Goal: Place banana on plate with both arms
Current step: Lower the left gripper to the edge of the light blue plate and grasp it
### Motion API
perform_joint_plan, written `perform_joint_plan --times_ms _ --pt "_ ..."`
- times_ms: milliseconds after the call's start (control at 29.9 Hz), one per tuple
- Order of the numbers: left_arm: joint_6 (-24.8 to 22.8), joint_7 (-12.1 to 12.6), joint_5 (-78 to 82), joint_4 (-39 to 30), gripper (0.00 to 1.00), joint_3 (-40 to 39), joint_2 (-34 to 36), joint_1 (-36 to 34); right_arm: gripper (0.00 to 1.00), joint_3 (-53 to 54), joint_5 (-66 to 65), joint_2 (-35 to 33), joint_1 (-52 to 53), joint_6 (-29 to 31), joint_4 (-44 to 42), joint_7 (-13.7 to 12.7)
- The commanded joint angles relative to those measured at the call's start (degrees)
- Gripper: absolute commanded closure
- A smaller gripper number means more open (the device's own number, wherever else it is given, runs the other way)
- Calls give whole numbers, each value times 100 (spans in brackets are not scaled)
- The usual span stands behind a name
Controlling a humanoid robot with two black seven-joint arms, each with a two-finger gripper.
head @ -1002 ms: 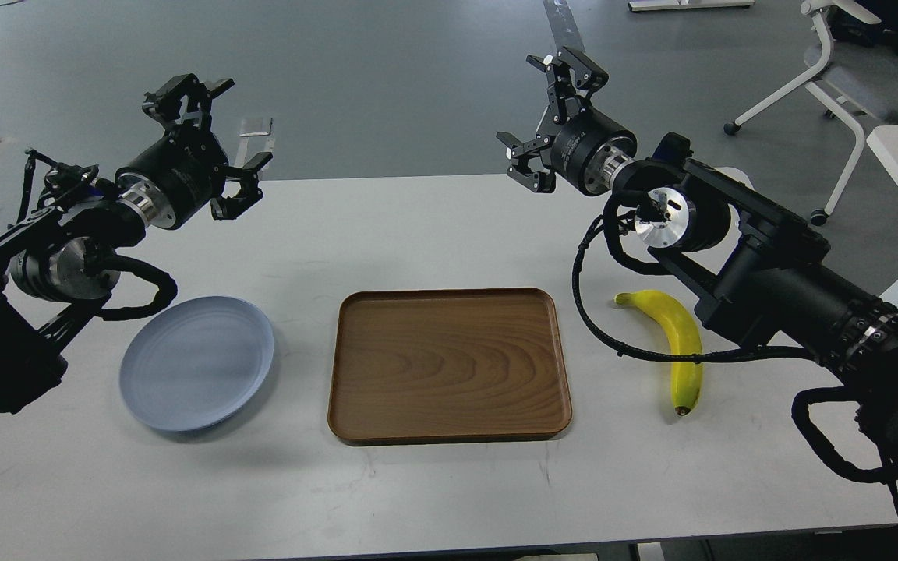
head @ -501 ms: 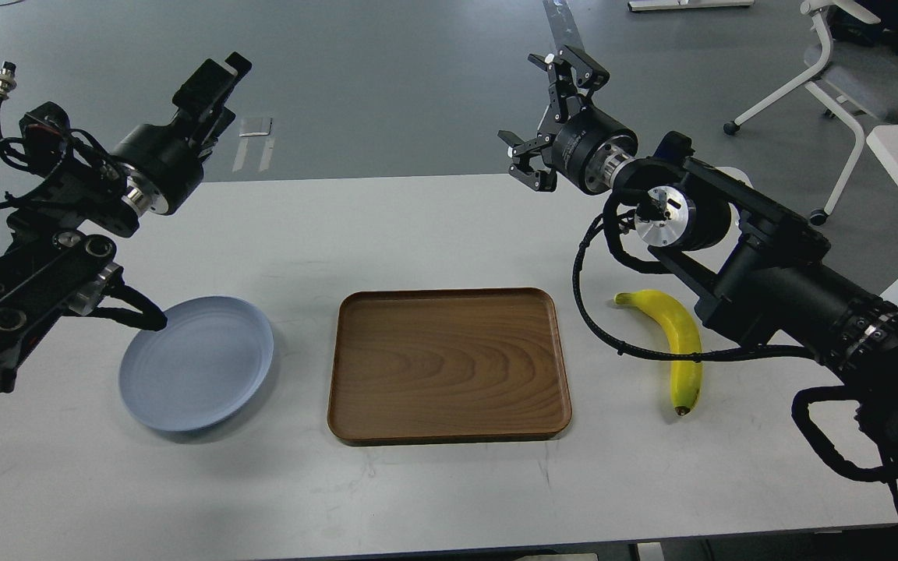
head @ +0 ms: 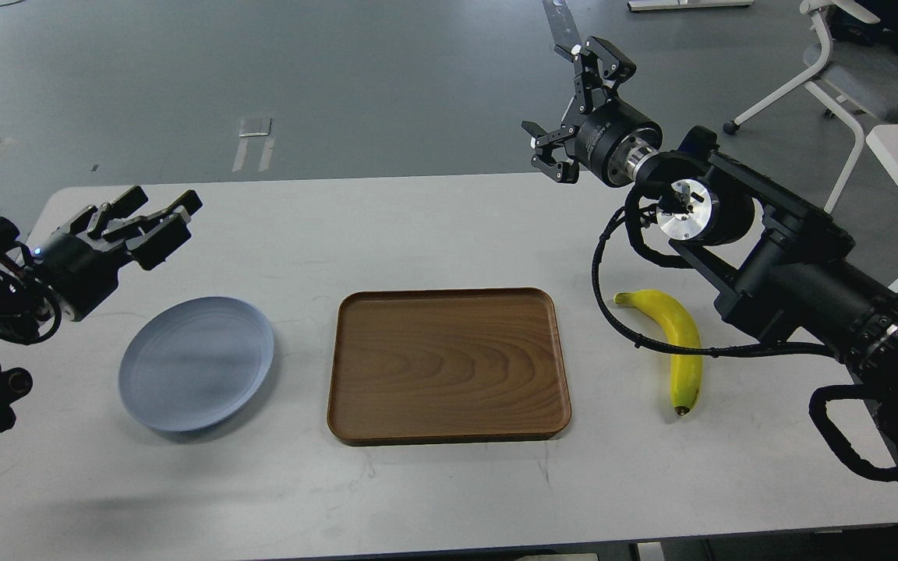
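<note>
With both the left tool and right tool spread and empty, the curved banana may roll when pinched, missing the distant plate.

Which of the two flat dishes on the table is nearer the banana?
The brown wooden tray, rectangular and in the middle of the table. It lies between the banana and the round grey-blue plate, which sits far left.

No legible text in view.
Right tool wrist housing carries small white print, too tiny to read; plate, banana, tray and counter are unmarked.
</note>
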Motion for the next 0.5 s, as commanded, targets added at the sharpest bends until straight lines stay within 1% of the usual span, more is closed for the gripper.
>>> perform_joint_plan --times_ms 0,100,167,368,434,468 --pt "25 -4 2 0 2 243 159 166 0 168 28 -67 -123 0 -27 -3" --pt "25 -4 -7 44 3 243 256 439 0 318 29 -58 -430 -9 -19 -12" --pt "25 -4 -16 62 3 243 265 501 0 327 29 -58 -519 -9 -19 -12" --pt "25 -4 -95 308 3 234 116 756 0 336 29 -67 -738 -44 -19 -3" --pt "25 -4 -104 360 5 234 54 826 0 336 29 -67 -747 -52 -10 -3" --pt "25 -4 -104 456 8 234 -16 913 0 336 29 -67 -747 -53 -10 6"
